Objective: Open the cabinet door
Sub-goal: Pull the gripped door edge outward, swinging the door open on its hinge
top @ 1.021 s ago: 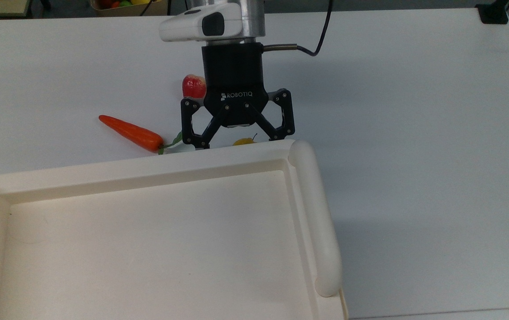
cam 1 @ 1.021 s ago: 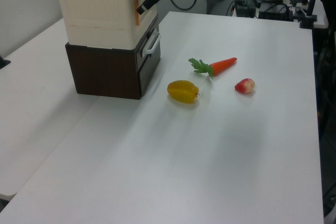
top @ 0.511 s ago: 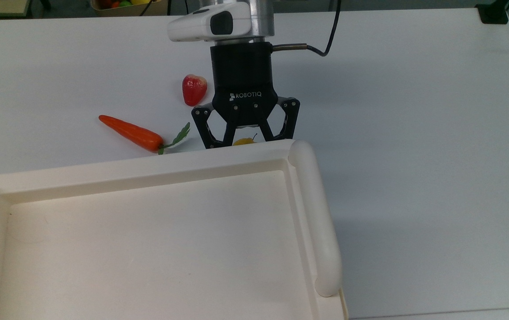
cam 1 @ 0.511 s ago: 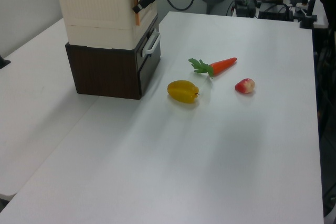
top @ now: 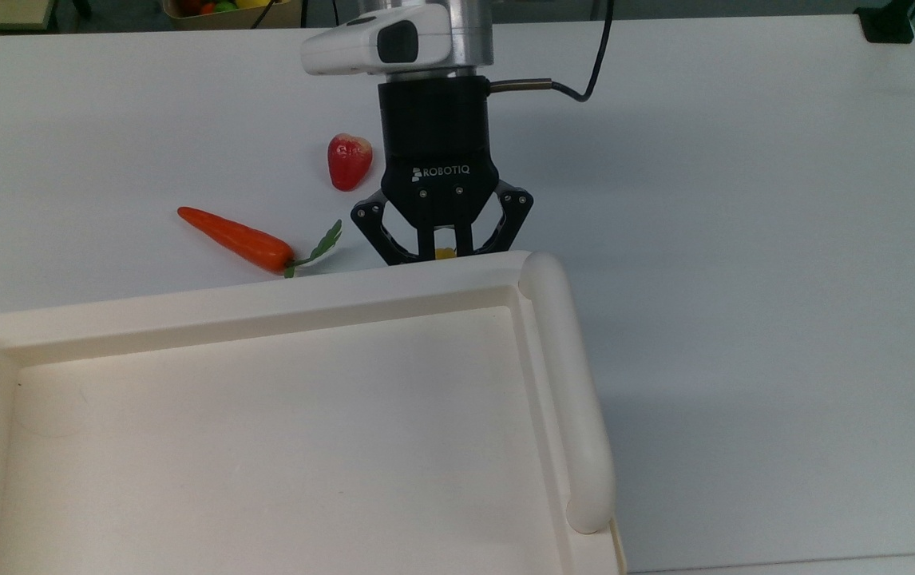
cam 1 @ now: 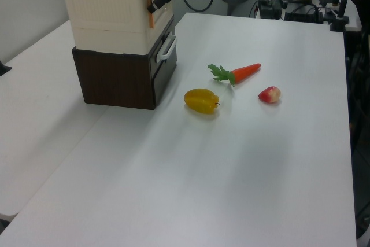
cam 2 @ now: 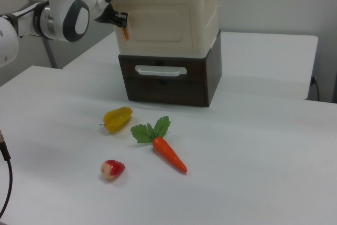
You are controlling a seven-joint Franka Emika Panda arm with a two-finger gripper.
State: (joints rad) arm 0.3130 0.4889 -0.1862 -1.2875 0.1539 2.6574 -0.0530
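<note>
The black two-finger end effector (top: 441, 254) is clenched at the front edge of the large cream-white plastic cabinet (cam 2: 174, 9), which sits on a dark brown drawer unit (cam 2: 168, 80) on the white desk (top: 745, 200). Its flat cream door (cam 2: 158, 22) faces the orange toy carrot (cam 2: 168, 154), yellow toy fruit (cam 2: 117, 118) and red toy strawberry (cam 2: 112, 168).
</note>
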